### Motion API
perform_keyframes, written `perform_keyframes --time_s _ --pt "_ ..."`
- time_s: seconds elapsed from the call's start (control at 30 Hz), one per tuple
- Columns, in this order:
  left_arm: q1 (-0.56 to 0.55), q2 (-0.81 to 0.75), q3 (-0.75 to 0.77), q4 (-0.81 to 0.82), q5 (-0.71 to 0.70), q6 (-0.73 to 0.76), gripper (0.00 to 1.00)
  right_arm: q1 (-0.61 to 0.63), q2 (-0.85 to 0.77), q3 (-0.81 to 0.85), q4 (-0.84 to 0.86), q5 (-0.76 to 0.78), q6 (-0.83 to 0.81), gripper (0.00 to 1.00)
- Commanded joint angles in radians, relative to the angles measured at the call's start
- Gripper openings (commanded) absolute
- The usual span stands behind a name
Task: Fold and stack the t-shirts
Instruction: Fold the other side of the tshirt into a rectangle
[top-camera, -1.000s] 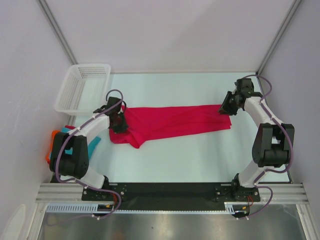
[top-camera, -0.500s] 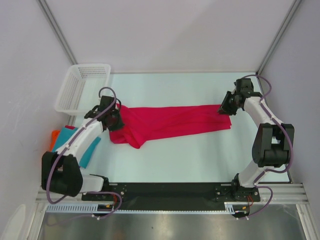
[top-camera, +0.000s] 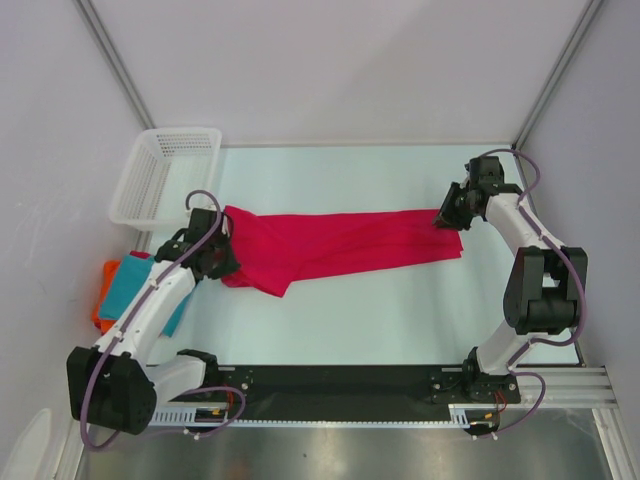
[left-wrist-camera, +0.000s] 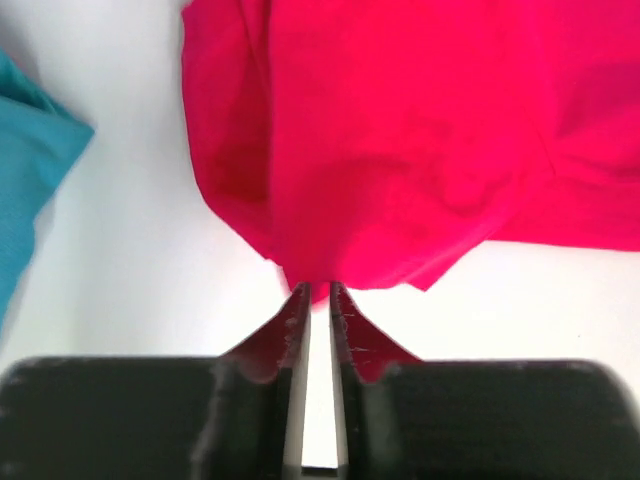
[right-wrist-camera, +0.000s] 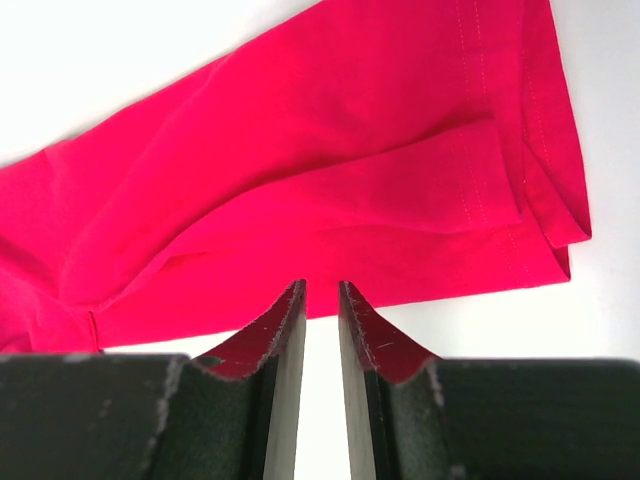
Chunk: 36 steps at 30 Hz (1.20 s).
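Note:
The crimson-pink t-shirt (top-camera: 340, 245) (left-wrist-camera: 400, 130) (right-wrist-camera: 300, 180) lies stretched in a long band across the table. My left gripper (top-camera: 222, 262) (left-wrist-camera: 318, 290) is at its left end, jaws nearly together and pinching a small tuck of the shirt's edge at the tips. At the right end sits my right gripper (top-camera: 445, 218) (right-wrist-camera: 322, 287). Its jaws stand narrowly apart over the flat hem, with no cloth caught between them. The teal t-shirt (top-camera: 140, 285) (left-wrist-camera: 25, 170) lies at the left table edge on the orange t-shirt (top-camera: 103, 275), partly under my left arm.
A white mesh basket (top-camera: 170, 175) stands at the back left corner, just behind the left gripper. Light walls close in the table on the left, back and right. Bare table surface lies in front of and behind the crimson shirt.
My left arm has drawn back to the left, pulling the crimson shirt's left end that way and spreading it. The teal and orange shirts show more. The right arm has not moved.

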Motion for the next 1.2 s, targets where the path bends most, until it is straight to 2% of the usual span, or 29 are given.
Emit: perform_keyframes --time_s 0.0,0.03,0.13,0.23,0.3,0.67,0.9,1.17 --pt "0.004 0.017 -0.004 0.003 0.029 -0.003 0.28 0.005 0.001 0.01 0.02 -0.008 -0.008 0.24" --pt "0.004 0.018 -0.003 0.006 0.029 -0.003 0.48 0.005 0.001 0.009 0.02 -0.006 -0.008 0.25" --pt "0.004 0.018 0.011 0.006 0.025 -0.003 0.78 0.005 -0.004 0.01 0.014 0.003 -0.01 0.25" --pt "0.004 0.021 0.032 0.006 0.017 -0.003 0.91 0.005 -0.004 0.01 0.012 0.004 -0.012 0.25" --pt "0.004 0.035 0.055 0.006 0.011 -0.003 0.94 0.005 -0.001 0.009 0.014 0.004 -0.01 0.25" --pt "0.004 0.261 0.245 0.065 0.046 0.015 0.94 0.038 0.114 0.079 0.046 -0.007 0.01 0.31" --pt "0.004 0.29 0.223 0.101 0.069 0.023 0.94 0.04 0.249 0.176 0.009 -0.002 -0.01 0.31" --pt "0.006 0.288 0.19 0.114 0.069 0.03 0.94 0.048 0.28 0.182 0.012 0.001 -0.016 0.32"
